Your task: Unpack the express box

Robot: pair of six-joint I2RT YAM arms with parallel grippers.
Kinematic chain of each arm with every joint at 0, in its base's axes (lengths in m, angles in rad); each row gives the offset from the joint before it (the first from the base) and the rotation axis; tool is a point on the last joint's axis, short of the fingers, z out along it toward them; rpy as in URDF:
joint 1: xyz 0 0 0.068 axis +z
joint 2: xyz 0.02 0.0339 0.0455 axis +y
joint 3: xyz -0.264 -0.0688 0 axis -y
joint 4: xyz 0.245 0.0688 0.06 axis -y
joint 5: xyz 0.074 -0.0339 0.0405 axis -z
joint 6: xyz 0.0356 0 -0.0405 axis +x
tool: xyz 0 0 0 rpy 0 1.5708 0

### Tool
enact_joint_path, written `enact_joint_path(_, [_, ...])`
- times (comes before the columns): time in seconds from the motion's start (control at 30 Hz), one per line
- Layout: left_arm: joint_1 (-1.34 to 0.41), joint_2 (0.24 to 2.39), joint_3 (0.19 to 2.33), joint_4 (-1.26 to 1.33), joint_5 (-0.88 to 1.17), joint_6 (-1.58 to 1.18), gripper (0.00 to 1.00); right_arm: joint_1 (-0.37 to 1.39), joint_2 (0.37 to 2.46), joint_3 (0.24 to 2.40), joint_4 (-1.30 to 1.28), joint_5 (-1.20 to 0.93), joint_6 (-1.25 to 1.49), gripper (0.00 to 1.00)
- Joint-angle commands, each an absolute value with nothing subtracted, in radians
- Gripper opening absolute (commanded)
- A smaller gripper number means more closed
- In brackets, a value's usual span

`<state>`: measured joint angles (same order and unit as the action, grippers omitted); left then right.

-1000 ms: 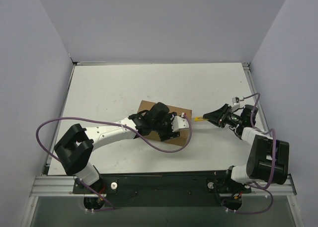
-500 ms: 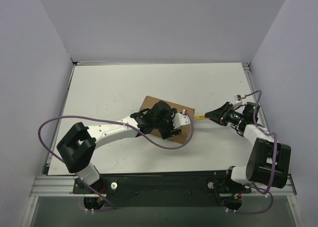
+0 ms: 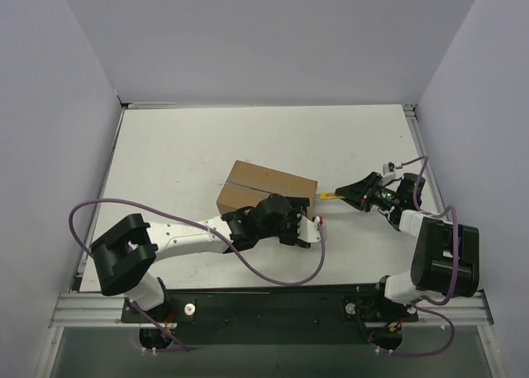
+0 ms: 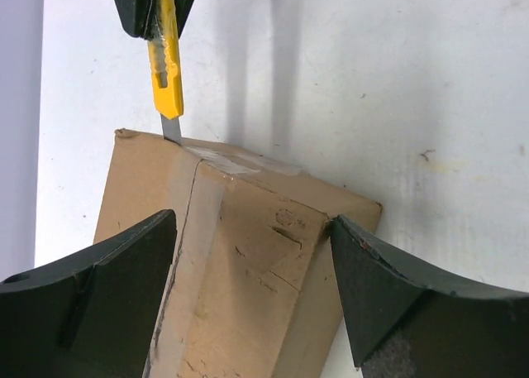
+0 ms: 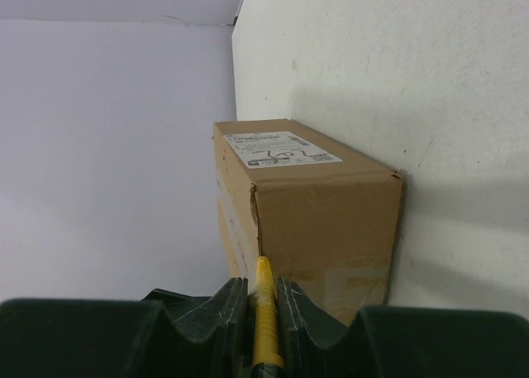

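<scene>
The box (image 3: pixel 269 188) looks light, stiff; grab its sides. Empty left end effector (image 4: pixel 252 254) spread wide; right end effector (image 5: pixel 263 299) pinches knife (image 4: pixel 165 64).

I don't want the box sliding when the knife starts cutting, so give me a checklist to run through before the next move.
1. Knife held: ok. The right gripper is shut on the yellow utility knife.
2. Blade on the seam: cannot tell. The blade meets the end edge of the express box close to the taped seam, possibly just beside it.
3. Box braced: not ok. The left gripper is open, with a finger on either side of the box and only one touching it.
4. Flaps closed: ok. The tape looks uncut.
5. Blade depth in the cardboard: cannot tell.
</scene>
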<state>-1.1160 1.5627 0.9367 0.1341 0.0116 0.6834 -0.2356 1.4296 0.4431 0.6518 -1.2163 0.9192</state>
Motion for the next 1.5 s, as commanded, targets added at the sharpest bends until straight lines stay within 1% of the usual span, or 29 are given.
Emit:
enact_joint_path(0.0, [-1.103, 1.615, 0.962, 0.297, -0.086, 0.755, 0.84, -0.215, 1.468, 0.477, 0.821, -1.29, 1.009, 0.0])
enact_joint_path(0.13, [-1.083, 1.661, 1.011, 0.293, -0.107, 0.729, 0.84, -0.187, 1.511, 0.492, 0.83, -1.267, 1.005, 0.0])
enact_joint_path(0.27, [-1.054, 1.71, 1.045, 0.29, -0.112, 0.696, 0.84, -0.16, 1.549, 0.483, 0.906, -1.269, 1.052, 0.0])
enact_joint_path(0.4, [-1.01, 1.747, 1.104, 0.262, -0.127, 0.632, 0.83, -0.158, 1.554, 0.469, 0.923, -1.269, 1.059, 0.0])
enact_joint_path(0.5, [-0.968, 1.772, 1.155, 0.223, -0.124, 0.574, 0.82, -0.156, 1.537, 0.456, 0.899, -1.264, 1.026, 0.0])
enact_joint_path(0.63, [-0.939, 1.787, 1.195, 0.18, -0.111, 0.546, 0.81, -0.155, 1.517, 0.462, 0.793, -1.256, 0.954, 0.0])
enact_joint_path(0.7, [-0.924, 1.787, 1.201, 0.161, -0.101, 0.535, 0.81, -0.155, 1.519, 0.462, 0.79, -1.258, 0.946, 0.0])
enact_joint_path(1.0, [-0.904, 1.816, 1.235, 0.121, -0.084, 0.469, 0.8, -0.15, 1.494, 0.459, 0.776, -1.25, 0.956, 0.0])
enact_joint_path(1.3, [-0.899, 1.835, 1.262, 0.114, -0.075, 0.445, 0.79, -0.135, 1.434, 0.472, 0.608, -1.227, 0.874, 0.0])
enact_joint_path(1.47, [-0.896, 1.83, 1.256, 0.101, -0.072, 0.442, 0.79, -0.133, 1.433, 0.48, 0.578, -1.235, 0.853, 0.0])
